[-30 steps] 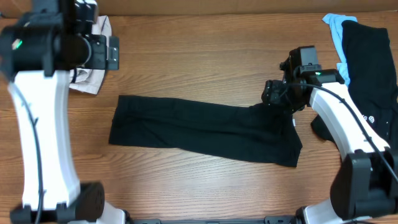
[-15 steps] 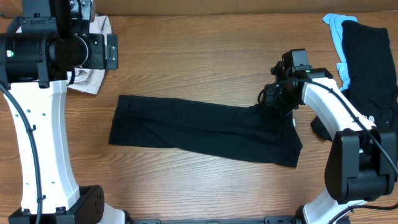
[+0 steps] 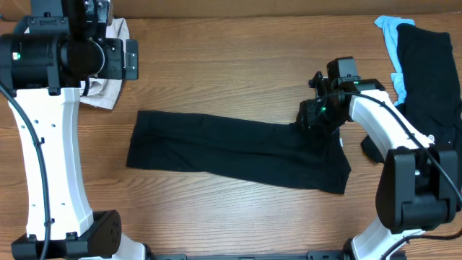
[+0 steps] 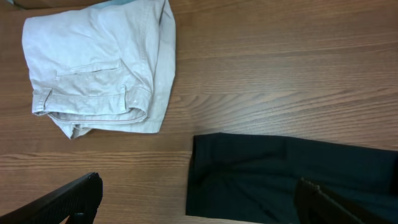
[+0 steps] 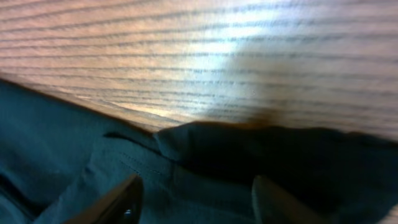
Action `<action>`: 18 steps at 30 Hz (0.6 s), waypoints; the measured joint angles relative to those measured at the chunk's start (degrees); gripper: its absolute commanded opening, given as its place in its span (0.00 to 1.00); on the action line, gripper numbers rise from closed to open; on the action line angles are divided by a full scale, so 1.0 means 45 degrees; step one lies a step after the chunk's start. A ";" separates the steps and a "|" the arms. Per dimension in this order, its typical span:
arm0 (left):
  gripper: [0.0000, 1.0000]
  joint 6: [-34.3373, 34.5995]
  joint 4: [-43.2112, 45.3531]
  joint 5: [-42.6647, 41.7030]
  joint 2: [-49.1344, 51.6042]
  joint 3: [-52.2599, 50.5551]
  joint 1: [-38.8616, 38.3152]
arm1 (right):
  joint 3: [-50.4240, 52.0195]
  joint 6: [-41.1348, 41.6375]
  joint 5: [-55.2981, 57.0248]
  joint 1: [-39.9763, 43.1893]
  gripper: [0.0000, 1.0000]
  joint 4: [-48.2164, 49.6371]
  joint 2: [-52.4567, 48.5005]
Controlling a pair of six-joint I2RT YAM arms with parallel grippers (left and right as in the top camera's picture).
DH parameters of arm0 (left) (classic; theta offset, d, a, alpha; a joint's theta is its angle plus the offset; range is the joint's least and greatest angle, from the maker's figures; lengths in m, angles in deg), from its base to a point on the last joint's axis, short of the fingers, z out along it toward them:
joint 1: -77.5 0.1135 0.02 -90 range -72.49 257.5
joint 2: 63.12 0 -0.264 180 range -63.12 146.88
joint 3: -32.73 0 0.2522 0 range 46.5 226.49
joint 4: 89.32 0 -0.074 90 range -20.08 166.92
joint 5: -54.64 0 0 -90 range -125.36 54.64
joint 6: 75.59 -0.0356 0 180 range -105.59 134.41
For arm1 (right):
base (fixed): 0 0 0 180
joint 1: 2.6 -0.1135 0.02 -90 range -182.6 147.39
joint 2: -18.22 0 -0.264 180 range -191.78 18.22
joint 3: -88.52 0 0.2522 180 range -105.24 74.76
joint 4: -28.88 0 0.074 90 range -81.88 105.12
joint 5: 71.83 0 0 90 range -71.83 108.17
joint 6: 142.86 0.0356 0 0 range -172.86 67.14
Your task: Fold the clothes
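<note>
Nearest the arms' bases, a black garment (image 3: 231,153) lies flat on the wooden table (image 3: 238,72). It is folded into a long band running from 9 o'clock to about 4 o'clock of the table's middle, with its right end a little nearer than its left. At the band's 2 o'clock corner the cloth rises in a small rumple, and the right gripper (image 5: 200,198) is down at that corner. The right wrist view is blurred. In it the gripper's fingers (image 5: 123,204) stand part-way apart, one on each side of the dark fold. Cloth lies loose in the gap, and as far as the blur allows, the fingers are not pinched on it.

Farther out at 3 o'clock, a heap of black clothes (image 3: 427,79) lies along the table's right edge, partly behind the right arm. It has small white print on it near that arm. A light-blue piece (image 3: 390,34) pokes out from under the heap's far-left side, at about 1 o'clock.

At 10 o'clock, near the far-left corner, a beige garment (image 4: 99,62) lies folded, apart from the black band. The left gripper (image 4: 199,185) hangs high over the wood between the beige garment and the band's left end. Its fingers (image 4: 68,200) are spread wide and hold nothing.
</note>
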 measured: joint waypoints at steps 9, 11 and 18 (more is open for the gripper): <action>1.00 0.0000 0.0000 0.0000 0.0126 -0.0005 0.0000 | 0.0000 -0.0170 -0.0374 0.0000 0.04 -0.0185 -0.0335; 1.00 0.0000 0.0000 0.0000 0.0126 -0.0005 0.0000 | -0.0097 -0.0219 -0.0389 -0.0005 0.04 -0.0432 -0.0335; 1.00 0.0000 0.0000 0.0000 0.0126 -0.0005 0.0000 | -0.1996 -0.0228 -0.0379 0.0000 0.04 -0.1700 -0.0335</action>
